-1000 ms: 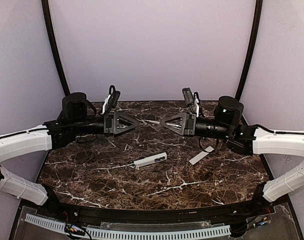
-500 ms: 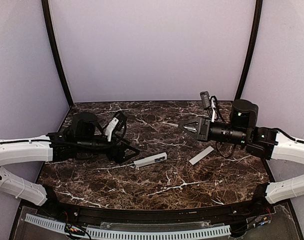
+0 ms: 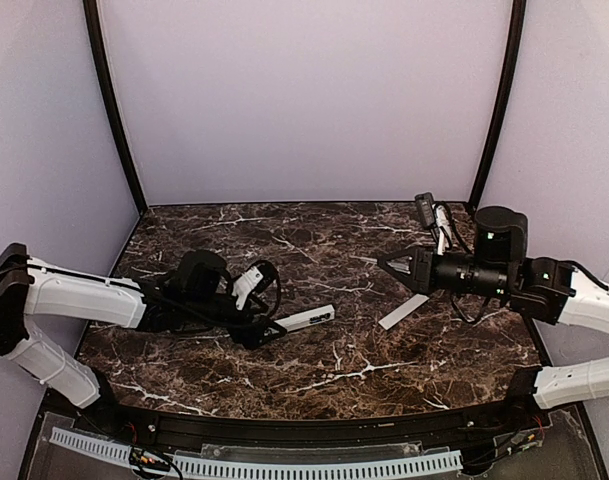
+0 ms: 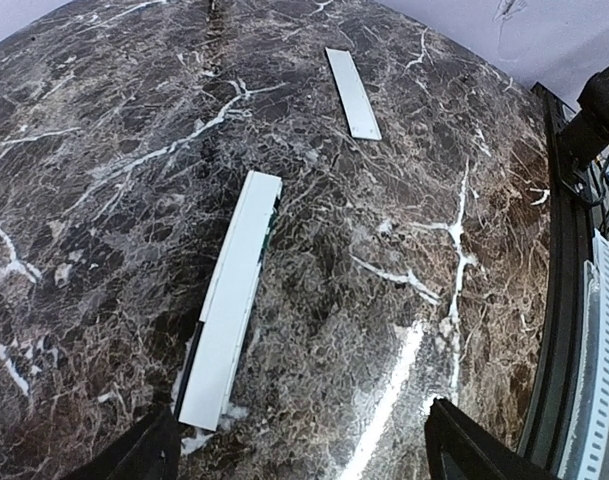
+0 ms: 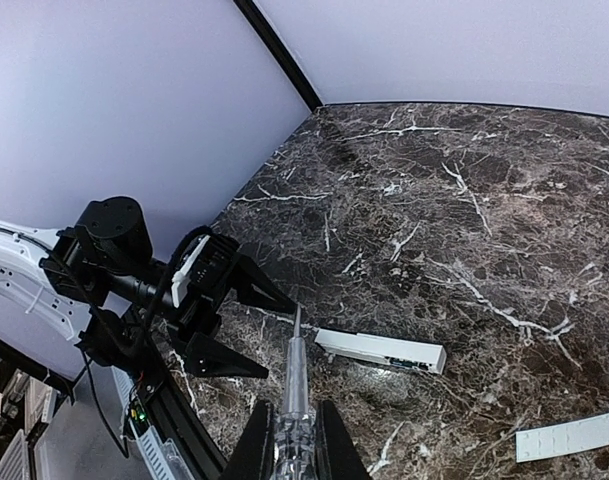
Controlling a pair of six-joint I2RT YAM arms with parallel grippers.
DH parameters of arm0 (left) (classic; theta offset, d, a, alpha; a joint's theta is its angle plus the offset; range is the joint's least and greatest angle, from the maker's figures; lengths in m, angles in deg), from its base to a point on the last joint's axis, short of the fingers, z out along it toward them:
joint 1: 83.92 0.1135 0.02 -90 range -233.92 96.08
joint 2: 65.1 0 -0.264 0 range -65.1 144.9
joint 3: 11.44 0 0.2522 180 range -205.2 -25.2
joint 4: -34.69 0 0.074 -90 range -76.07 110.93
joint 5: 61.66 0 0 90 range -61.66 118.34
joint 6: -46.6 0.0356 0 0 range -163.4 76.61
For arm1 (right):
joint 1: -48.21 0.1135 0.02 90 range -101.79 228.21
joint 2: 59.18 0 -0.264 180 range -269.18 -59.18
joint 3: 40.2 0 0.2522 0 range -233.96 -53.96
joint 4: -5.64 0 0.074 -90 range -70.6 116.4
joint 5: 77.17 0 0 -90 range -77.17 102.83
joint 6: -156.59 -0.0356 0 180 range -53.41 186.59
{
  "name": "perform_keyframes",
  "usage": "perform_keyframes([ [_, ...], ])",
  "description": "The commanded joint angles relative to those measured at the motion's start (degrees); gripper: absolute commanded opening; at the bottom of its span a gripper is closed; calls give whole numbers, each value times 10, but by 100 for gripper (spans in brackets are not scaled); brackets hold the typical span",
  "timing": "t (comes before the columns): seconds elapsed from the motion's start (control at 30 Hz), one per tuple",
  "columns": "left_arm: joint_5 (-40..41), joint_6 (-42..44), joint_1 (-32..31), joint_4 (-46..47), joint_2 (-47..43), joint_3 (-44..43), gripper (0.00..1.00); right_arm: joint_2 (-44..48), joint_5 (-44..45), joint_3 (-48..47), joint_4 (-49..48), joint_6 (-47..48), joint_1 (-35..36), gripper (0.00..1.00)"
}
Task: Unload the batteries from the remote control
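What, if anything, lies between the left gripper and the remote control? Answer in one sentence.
Nothing visible: the open left gripper faces the remote control's near end across bare table. The cover strip lies beyond its far end, apart.

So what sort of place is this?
Likely a robot test booth: a dark marble-patterned tabletop, plain lilac walls, a white-and-black left arm and right arm, the right claw pinching a slim silvery rod.

Your left gripper [image 4: 302, 445] fingertips cropped by btm edge; long slim white remote control [image 4: 234, 290] too dark inside to read.
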Motion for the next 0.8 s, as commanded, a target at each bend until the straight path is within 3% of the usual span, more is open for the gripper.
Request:
perform_keyframes([
  [0.0, -37, 47, 13, 30, 51, -4, 85, 8, 13, 4, 7, 12, -4, 0],
  [0.27, -107, 75, 55, 55, 160, -44, 81, -3, 15, -5, 10, 25, -3, 0],
  [0.77, -93, 120, 59, 45, 227, -78, 74, -33, 13, -21, 10, 44, -6, 0],
])
